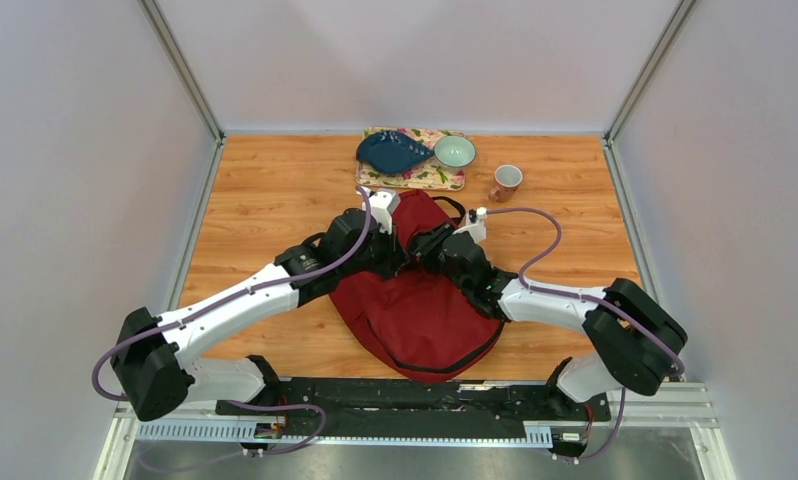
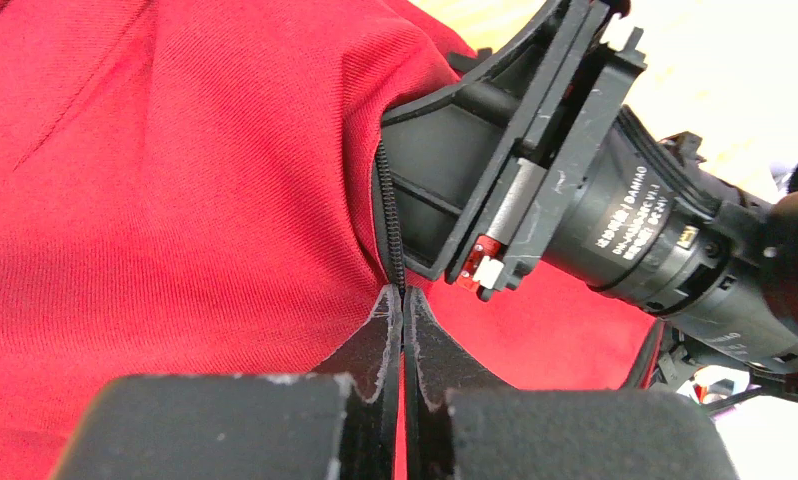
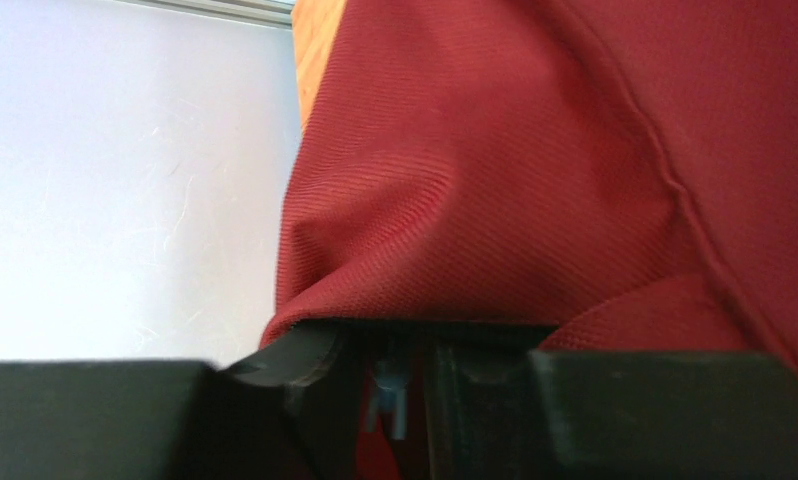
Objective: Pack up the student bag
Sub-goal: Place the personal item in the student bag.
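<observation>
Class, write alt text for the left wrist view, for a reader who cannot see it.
The left gripper pinches the black zipper edge of the student bag, whose red fabric fills the left of the frame. The right arm enters from the frame's right, its tip under the fabric.

Bag (image 1: 415, 320): dark red woven fabric, black zipper (image 1: 478, 348) tracing its lower right edge, black loop (image 1: 454, 206) at its top end. It lies flat at the centre of the top view, broad rounded end toward the bottom of the frame and narrower top end pointing up. In the left wrist view, a zipper edge runs upright at centre frame, with the fabric lifted and creased beside it.
</observation>
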`<state>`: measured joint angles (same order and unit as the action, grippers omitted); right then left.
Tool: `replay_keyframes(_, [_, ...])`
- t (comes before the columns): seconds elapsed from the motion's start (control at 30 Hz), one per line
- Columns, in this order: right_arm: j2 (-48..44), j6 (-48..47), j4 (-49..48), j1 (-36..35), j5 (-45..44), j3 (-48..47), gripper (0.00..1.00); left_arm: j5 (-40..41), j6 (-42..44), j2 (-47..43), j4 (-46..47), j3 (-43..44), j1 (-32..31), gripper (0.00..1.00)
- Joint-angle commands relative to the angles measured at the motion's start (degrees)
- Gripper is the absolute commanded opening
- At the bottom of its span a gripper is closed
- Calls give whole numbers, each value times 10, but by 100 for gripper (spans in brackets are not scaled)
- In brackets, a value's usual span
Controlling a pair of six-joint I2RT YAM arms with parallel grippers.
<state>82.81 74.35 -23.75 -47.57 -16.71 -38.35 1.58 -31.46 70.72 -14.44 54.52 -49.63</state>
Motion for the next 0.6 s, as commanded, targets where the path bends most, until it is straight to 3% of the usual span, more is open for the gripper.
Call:
replay_keyframes(0.0, [7, 6, -67, 1, -9, 8, 36, -29, -19, -27, 15, -8, -6, 0])
replay_keyframes(0.17, [-93, -78, -4, 1, -20, 61, 60, -24, -23, -40, 20, -26, 5, 0])
replay_keyframes(0.4, [-258, -137, 127, 6, -25, 108, 66, -27, -23, -56, 18, -35, 22, 0])
replay_keyframes(0.5, [-294, -127, 139, 6, -13, 131, 50, -28, -25, -60, 19, -39, 24, 0])
replay_keyframes(0.53, [-298, -126, 140, 6, -10, 133, 38, -29, -25, -61, 19, -40, 24, 0])
replay_keyframes(0.57, [-300, -125, 142, 6, 0, 133, 33, -30, -25, -62, 18, -40, 24, 0])
